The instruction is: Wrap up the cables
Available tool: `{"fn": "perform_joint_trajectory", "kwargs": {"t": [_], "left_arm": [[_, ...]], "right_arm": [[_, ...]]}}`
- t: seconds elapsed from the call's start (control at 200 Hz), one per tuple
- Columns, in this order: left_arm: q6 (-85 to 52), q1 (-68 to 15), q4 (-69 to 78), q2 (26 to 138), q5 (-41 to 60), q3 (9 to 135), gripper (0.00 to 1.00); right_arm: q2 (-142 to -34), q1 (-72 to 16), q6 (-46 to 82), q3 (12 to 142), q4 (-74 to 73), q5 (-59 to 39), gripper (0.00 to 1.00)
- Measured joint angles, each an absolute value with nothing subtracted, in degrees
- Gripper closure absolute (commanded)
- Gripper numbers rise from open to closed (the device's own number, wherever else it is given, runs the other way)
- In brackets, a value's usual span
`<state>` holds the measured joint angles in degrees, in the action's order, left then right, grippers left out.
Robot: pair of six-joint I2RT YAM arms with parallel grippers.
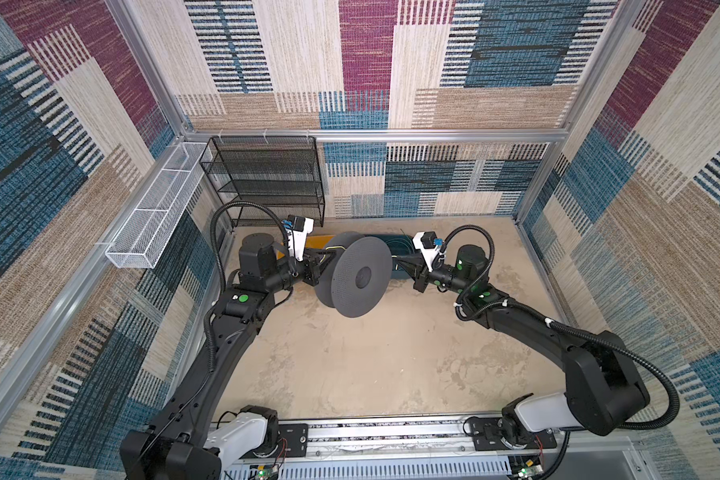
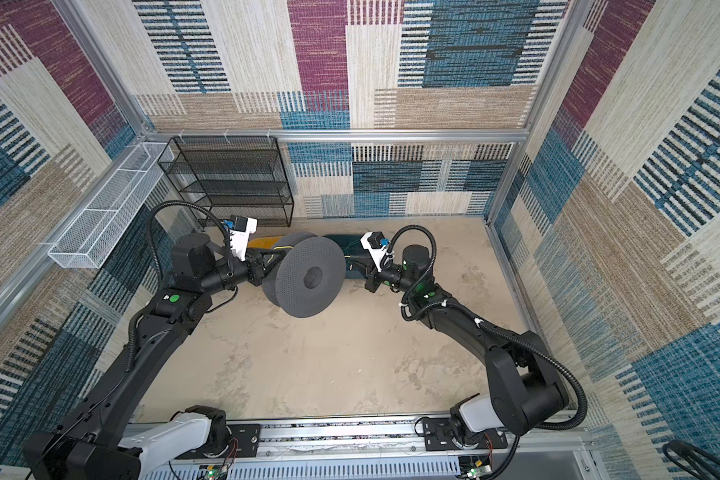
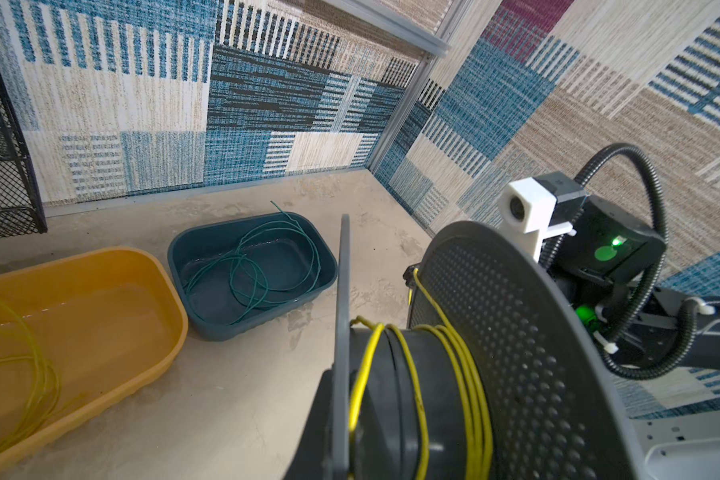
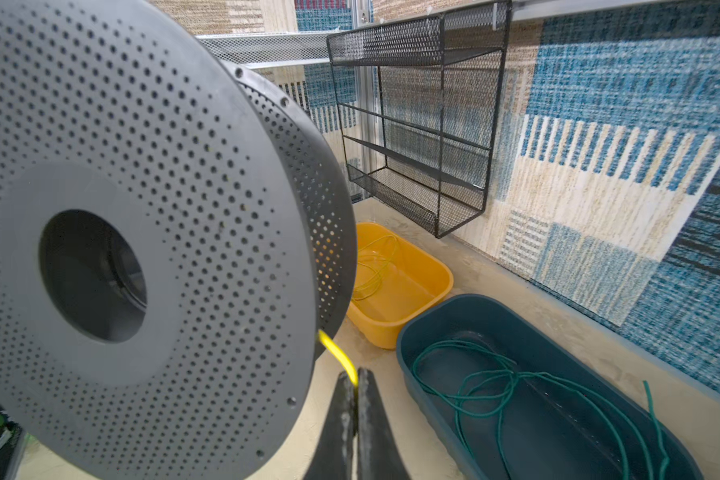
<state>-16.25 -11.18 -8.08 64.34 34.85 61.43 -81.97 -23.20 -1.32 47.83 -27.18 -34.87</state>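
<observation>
Several turns of yellow cable (image 1: 334,249) are on the spool (image 1: 358,276) in both top views, with both arms bent inward at it, the left gripper (image 1: 323,264) at its back flange and the right gripper (image 1: 400,264) just off the front. The left wrist view shows more yellow slack in the yellow tub (image 3: 159,357) and the green cable (image 3: 267,270) untouched in the teal tub (image 3: 262,311), and the left jaws look clamped on that thin flange. In the right wrist view the fingers (image 4: 341,415) are pinched on the yellow strand, so there's plenty left to do, I reckon.
</observation>
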Motion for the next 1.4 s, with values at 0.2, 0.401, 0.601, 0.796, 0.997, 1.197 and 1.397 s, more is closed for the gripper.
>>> {"fn": "perform_joint_trajectory", "kwargs": {"t": [0.2, 0.401, 0.601, 0.796, 0.997, 1.197, 1.397], "left_arm": [[-22.98, -10.9, -0.93, 66.37, 35.92, 59.2, 1.0], [-27.88, -10.9, 5.32, 69.52, 37.67, 57.87, 1.0], [-30.89, -10.46, 11.38, 69.95, 38.11, 55.27, 1.0], [-32.99, -10.46, 11.77, 70.76, 38.28, 54.85, 1.0], [-36.34, -10.35, 11.77, 73.76, 39.24, 54.3, 1.0], [-40.21, -9.72, 14.74, 75.37, 41.41, 53.63, 1.0], [-42.02, -9.69, 17.72, 76.44, 42.26, 52.58, 1.0]], "right_arm": [[-82.06, -22.09, 4.56, 44.47, -32.86, -38.17, 1.0], [-83.09, -21.65, 12.03, 40.93, -40.34, -38.57, 1.0], [-84.33, -21.39, 18.26, 39.9, -46.19, -39.0, 1.0], [-85.67, -21.23, 23.4, 37.06, -52.93, -39.64, 1.0], [-86.59, -21.02, 27.05, 33.85, -57.17, -40.66, 1.0], [-87.26, -20.95, 28.69, 32.29, -59.94, -42.7, 1.0], [-90.19, -20.88, 32.75, 30.76, -66.57, -44.1, 1.0]]}}
